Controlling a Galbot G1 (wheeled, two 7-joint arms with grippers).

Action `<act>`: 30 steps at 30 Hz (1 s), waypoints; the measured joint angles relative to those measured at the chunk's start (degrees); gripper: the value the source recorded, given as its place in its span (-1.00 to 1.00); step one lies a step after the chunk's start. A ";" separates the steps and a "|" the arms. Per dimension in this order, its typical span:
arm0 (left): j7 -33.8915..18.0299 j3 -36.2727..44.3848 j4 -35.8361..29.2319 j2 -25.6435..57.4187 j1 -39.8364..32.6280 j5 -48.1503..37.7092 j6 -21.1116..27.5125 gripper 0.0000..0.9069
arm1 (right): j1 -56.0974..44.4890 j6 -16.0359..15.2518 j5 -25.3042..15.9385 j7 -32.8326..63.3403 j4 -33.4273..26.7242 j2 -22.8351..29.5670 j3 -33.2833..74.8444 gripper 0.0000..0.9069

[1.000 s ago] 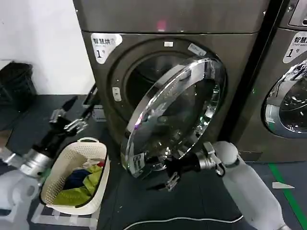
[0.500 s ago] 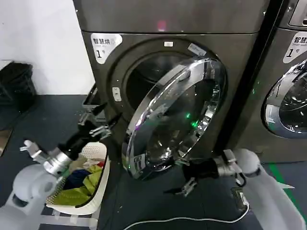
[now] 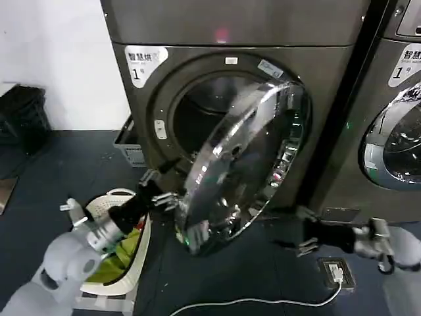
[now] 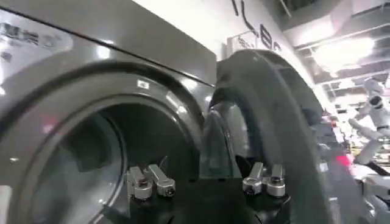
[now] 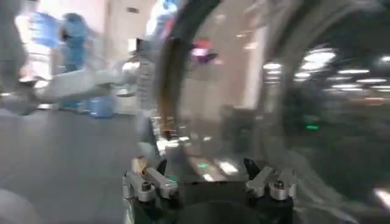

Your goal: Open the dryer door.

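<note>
Left gripper (image 3: 160, 189), fingers spread wide and holding nothing, is reaching at the free edge of the dryer door (image 3: 245, 164), just beside its chrome rim on the drum side. Door is standing half open, hinged on its far side. Right gripper (image 3: 304, 236), also spread, is hanging low, well apart from the door; left arm is nearer.

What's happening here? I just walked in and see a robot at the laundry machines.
The robot is opening the dryer door, which stands partly swung out from the drum opening. Its left gripper, fingers open, is at the door's free edge on the inner side. The right gripper, also open, hangs low to the door's right, apart from it. A laundry basket sits below the left arm.
</note>
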 joint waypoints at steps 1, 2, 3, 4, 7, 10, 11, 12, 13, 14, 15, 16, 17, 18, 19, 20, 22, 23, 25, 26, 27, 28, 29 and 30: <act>0.08 0.36 -0.31 0.08 -0.12 0.00 0.06 1.00 | -0.89 -0.01 -0.04 0.65 0.77 0.59 1.51 1.00; 0.14 0.77 -0.63 0.14 -0.26 -0.01 0.13 1.00 | -1.67 0.02 0.09 1.46 1.55 1.14 2.97 1.00; 0.13 1.18 -0.90 0.18 -0.50 -0.01 0.27 1.00 | -2.37 0.02 0.24 2.82 2.52 1.85 4.50 1.00; 0.13 1.64 -1.21 0.21 -0.72 0.00 0.34 1.00 | -2.95 0.01 0.26 4.52 3.42 2.60 5.93 1.00; 0.04 3.06 -2.00 0.54 -1.48 0.26 0.45 1.00 | -4.57 0.00 1.18 10.29 4.98 5.14 10.53 1.00; -0.16 5.32 -2.60 0.64 -2.23 0.49 0.40 1.00 | -5.72 0.16 2.54 15.15 5.96 7.01 15.03 1.00; -0.21 6.10 -2.75 0.63 -2.42 0.52 0.34 1.00 | -6.22 0.10 3.23 17.80 6.55 7.67 16.77 1.00; -0.32 6.81 -2.79 0.62 -2.59 0.52 0.31 1.00 | -6.69 -0.37 4.00 20.46 7.24 8.22 18.39 1.00; -0.41 7.64 -2.85 0.60 -2.86 0.53 0.31 1.00 | -7.08 -1.15 4.54 22.86 7.98 8.60 19.78 1.00; -0.80 8.39 -3.01 0.54 -3.18 0.54 0.31 1.00 | -7.58 -2.09 4.89 25.99 8.88 8.94 21.29 1.00; -1.81 9.08 -3.11 0.50 -3.53 0.45 0.48 1.00 | -8.08 -3.08 5.57 29.07 9.80 9.28 22.60 1.00; -2.35 9.92 -3.17 0.40 -3.89 0.13 1.06 1.00 | -8.51 -3.75 5.91 31.72 10.69 9.55 23.82 1.00; -2.49 10.76 -3.17 0.28 -4.30 -0.02 1.18 1.00 | -8.97 -4.26 5.93 34.61 11.64 9.79 24.92 1.00; -2.54 11.75 -3.05 0.01 -4.87 0.00 1.02 1.00 | -9.51 -4.71 5.93 37.88 12.58 9.90 26.27 1.00; -2.65 12.70 -2.74 -0.19 -5.47 -0.02 1.00 1.00 | -9.93 -5.79 6.12 41.07 13.31 9.89 27.45 1.00; -2.64 13.69 -2.42 -0.39 -6.04 0.00 0.92 1.00 | -10.13 -6.93 6.62 43.52 13.65 9.74 28.56 1.00; -2.59 15.90 -1.62 -0.95 -7.36 0.28 0.80 1.00 | -10.19 -10.20 8.67 49.56 13.78 9.06 30.87 1.00; -2.56 17.14 -1.17 -1.17 -7.97 0.62 0.75 1.00 | -10.36 -11.51 9.84 52.09 13.95 8.72 32.06 1.00; -2.58 19.53 -0.27 -1.96 -9.32 0.70 0.90 1.00 | -10.96 -13.56 10.56 55.81 14.50 7.97 34.51 1.00; -2.58 20.55 0.18 -2.52 -9.99 0.68 1.03 1.00 | -11.37 -13.58 9.99 56.97 14.58 7.74 35.79 1.00; -2.60 21.65 0.69 -3.06 -10.70 0.66 0.94 1.00 | -11.76 -13.54 9.43 58.05 14.76 7.67 36.94 1.00; -2.60 22.62 1.10 -3.58 -11.34 0.67 0.88 1.00 | -12.21 -13.99 9.29 59.12 15.05 7.57 38.16 1.00; -2.61 23.62 1.46 -4.15 -11.90 0.64 0.87 1.00 | -12.69 -14.87 9.30 60.02 15.39 7.45 39.42 1.00; -2.69 24.56 1.88 -4.67 -12.59 0.51 0.85 1.00 | -13.06 -15.49 9.34 60.55 15.88 7.21 40.82 1.00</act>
